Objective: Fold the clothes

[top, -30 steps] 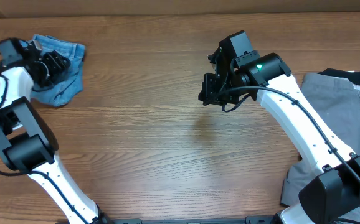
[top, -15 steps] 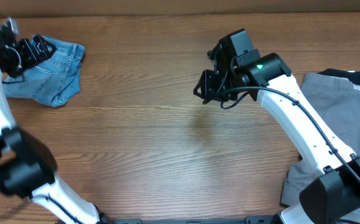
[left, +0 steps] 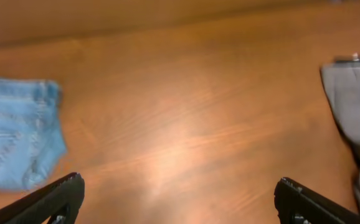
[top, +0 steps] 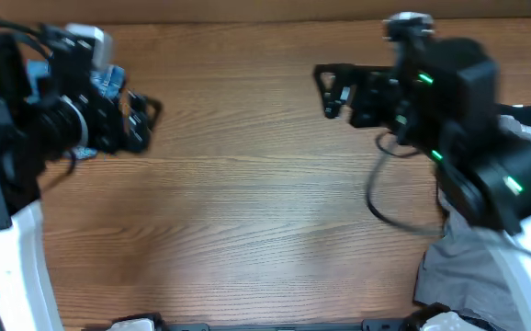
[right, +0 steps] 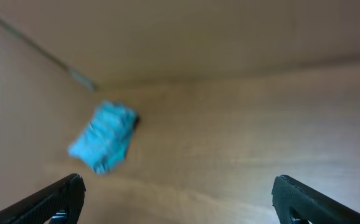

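The jeans (left: 15, 146) are seen folded on the surface (left: 186, 106), ahead and to the left of the left hand (left: 179, 185), which is spread wide and empty. The right hand (right: 179, 182), likewise spread and empty, is held well apart from them, so the left is judged nearer. Their long axis cannot be told. No container is seen.

The jeans (left: 18, 149) are light blue denim with paler stitched seams. The bench (top: 247, 211) is warm brown wood with fine streaked grain. At the bench's right edge lies a plain grey garment (left: 354, 106). The left gripper (left: 179, 182) and right gripper (right: 177, 179) are black. Green lights (top: 423, 79) glow on the black-and-white right arm (top: 486, 156).
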